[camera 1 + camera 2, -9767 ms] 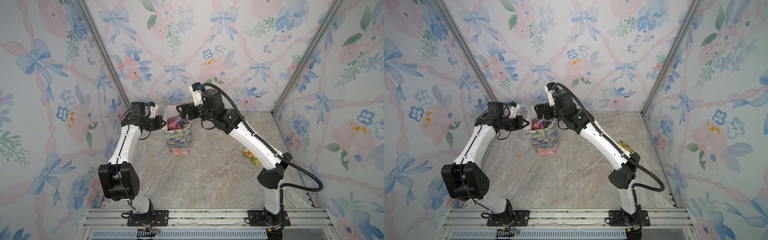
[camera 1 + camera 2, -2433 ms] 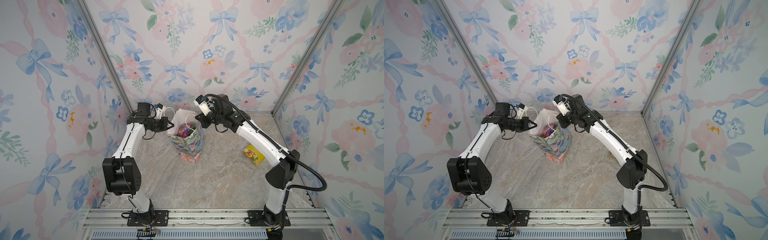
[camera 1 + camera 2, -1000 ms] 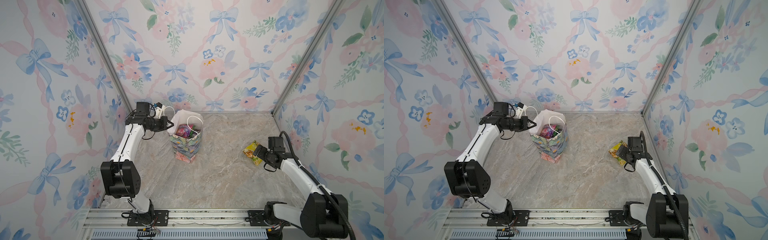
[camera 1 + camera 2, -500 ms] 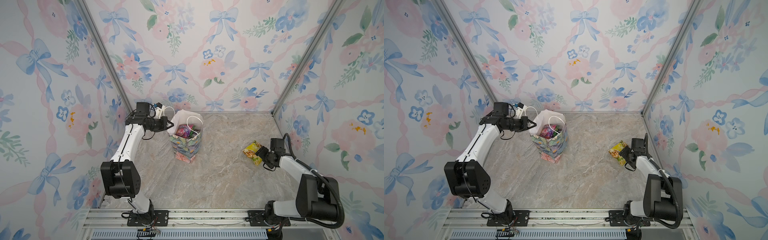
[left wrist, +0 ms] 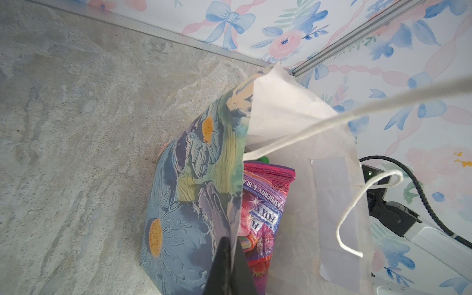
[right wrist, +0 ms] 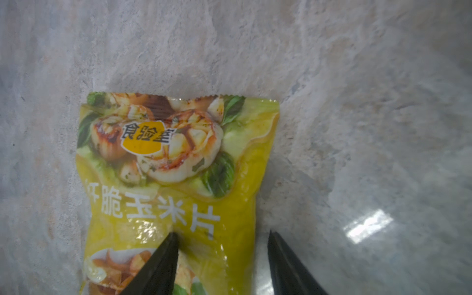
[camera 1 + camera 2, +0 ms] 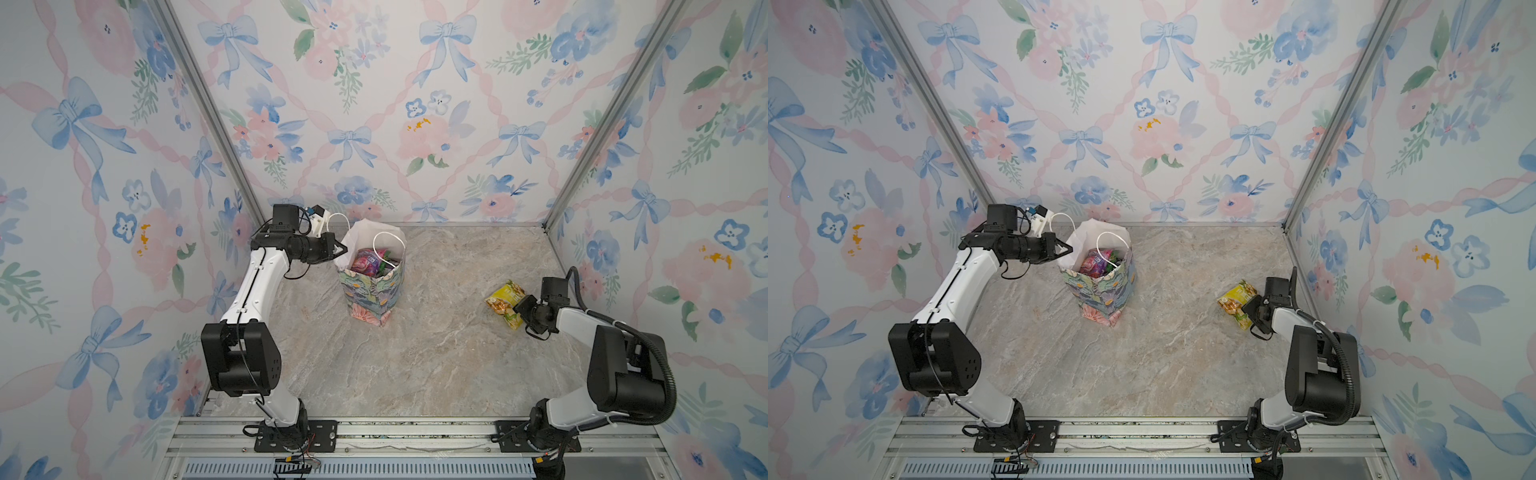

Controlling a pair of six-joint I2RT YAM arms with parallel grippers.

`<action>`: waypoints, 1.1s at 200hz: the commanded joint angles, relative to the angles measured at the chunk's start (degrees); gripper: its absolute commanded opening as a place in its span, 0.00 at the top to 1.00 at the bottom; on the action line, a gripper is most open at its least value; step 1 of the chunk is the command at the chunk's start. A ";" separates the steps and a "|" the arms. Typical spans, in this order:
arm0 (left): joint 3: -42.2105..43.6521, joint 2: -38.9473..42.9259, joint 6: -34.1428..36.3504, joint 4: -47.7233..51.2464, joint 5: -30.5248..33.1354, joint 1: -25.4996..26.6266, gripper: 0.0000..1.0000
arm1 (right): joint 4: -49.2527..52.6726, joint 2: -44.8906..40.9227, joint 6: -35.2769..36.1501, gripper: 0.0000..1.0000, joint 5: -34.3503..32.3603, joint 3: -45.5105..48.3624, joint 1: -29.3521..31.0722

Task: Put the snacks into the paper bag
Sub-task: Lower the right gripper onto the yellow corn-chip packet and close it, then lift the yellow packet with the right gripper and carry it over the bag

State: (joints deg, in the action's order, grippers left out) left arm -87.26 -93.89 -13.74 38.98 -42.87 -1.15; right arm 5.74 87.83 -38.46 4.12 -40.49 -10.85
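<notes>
Left gripper (image 5: 231,246) is clamped tight on the paper bag (image 5: 194,178), its two black fingers pressed together over the top edge of the printed wall, one outside and one inside. In both top views it meets the bag's rim from the left arm's side (image 7: 341,250). The bag stands upright on the marbled surface (image 7: 436,353) with its mouth spread wide and its white lining showing. One white cord handle (image 5: 357,204) hangs loose against the bag's far wall, and the other runs blurred across the left wrist view, close to the lens. Inside the bag a purple-pink FOX'S packet (image 5: 263,204) stands on end against the gripped wall, with the edge of a green packet (image 5: 264,159) just past it. A top view shows bright packets (image 7: 368,264) filling the lower part of the bag. The right gripper (image 6: 221,233) is well apart from the bag, on the right arm's side, low over the yellow packet (image 6: 178,166). Its jaws are parted to a middling width. One fingertip (image 6: 172,238) rests on the packet's glossy face and the other sits over bare surface just beside the packet's long edge, so that edge lies between them. The yellow packet lies flat on the surface (image 7: 505,303), printed with seared scallops, green leaves and white Chinese characters.
</notes>
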 commanded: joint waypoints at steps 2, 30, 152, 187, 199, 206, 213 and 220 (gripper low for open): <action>0.19 1.88 -0.15 -2.33 -1.38 -0.22 1.00 | -0.33 2.36 -0.97 0.47 1.78 0.15 -0.57; 0.24 1.93 -0.15 -2.33 -1.25 -0.16 1.00 | -1.58 3.61 -1.27 0.61 3.61 0.32 -1.23; 0.34 1.45 -0.07 -2.33 -1.03 -0.23 1.00 | 0.35 -3.41 3.19 0.99 5.31 -1.02 1.55; 0.34 1.25 -0.06 -2.33 -0.94 -0.20 1.00 | 5.45 -8.08 6.47 1.00 1.61 -4.46 8.16; 0.40 1.27 -0.06 -2.33 -0.90 -0.21 1.00 | 7.27 -9.50 7.28 1.00 0.02 -6.28 10.77; 0.40 1.27 -0.11 -2.35 -1.00 -0.21 1.00 | 8.17 -10.13 7.69 1.00 -0.84 -7.25 12.42; 0.34 1.26 -0.06 -2.33 -0.99 -0.18 1.00 | 9.07 -10.66 7.94 1.00 -1.51 -8.19 13.96; 0.42 1.33 -0.10 -2.33 -1.01 -0.17 1.00 | 9.73 -11.11 8.05 1.00 -1.98 -9.24 15.35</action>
State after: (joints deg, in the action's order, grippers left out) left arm -87.15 -93.89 -13.74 38.89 -42.63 -1.15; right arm 10.59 79.24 -32.93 5.67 -45.67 0.56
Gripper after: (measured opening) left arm 0.048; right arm 0.053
